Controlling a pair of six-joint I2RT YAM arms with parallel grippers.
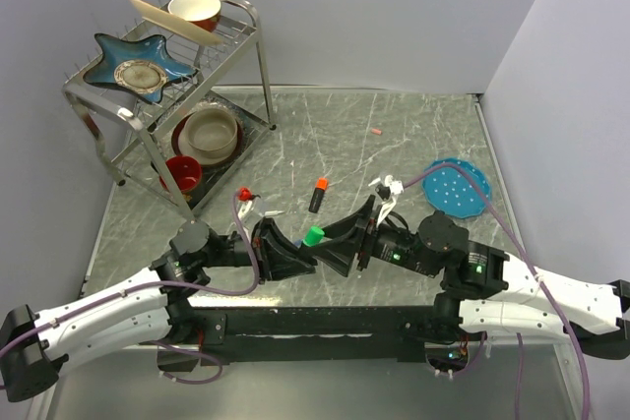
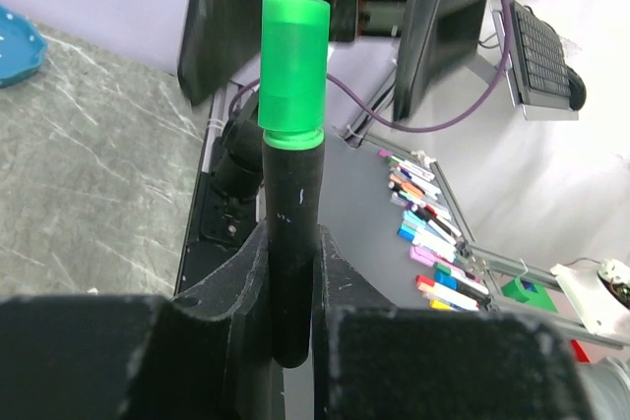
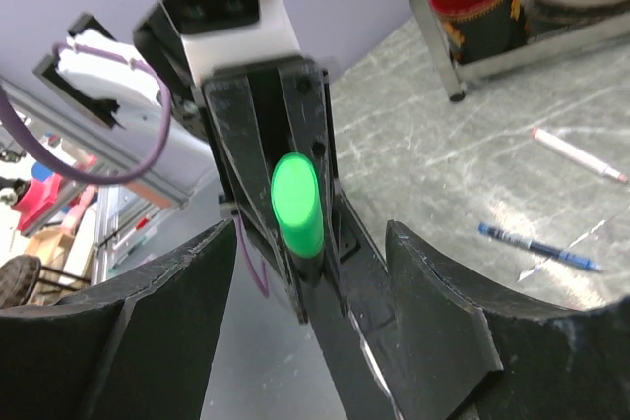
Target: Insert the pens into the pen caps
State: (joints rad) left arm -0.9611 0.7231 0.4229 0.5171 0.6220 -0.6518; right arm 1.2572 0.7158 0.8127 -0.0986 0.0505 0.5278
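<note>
My left gripper (image 1: 295,255) (image 2: 292,243) is shut on a stubby black highlighter (image 2: 291,243), held above the table's near middle. The green cap (image 1: 313,236) (image 2: 291,66) sits on its tip. My right gripper (image 1: 340,240) (image 3: 313,235) is open, with one finger on each side of the green cap (image 3: 295,202) and not touching it. A second black highlighter (image 1: 316,201) with an orange cap (image 1: 322,184) lies mid-table. A pale pink cap (image 1: 374,131) lies further back. The blue ballpoint (image 3: 536,243) and the white-pink pen (image 3: 576,154) lie on the table near the rack.
A metal dish rack (image 1: 261,56) with bowls, a blue star plate and a red cup (image 1: 183,173) stands at the back left. A blue perforated disc (image 1: 458,187) lies at the right. Walls close in the table at the back and right.
</note>
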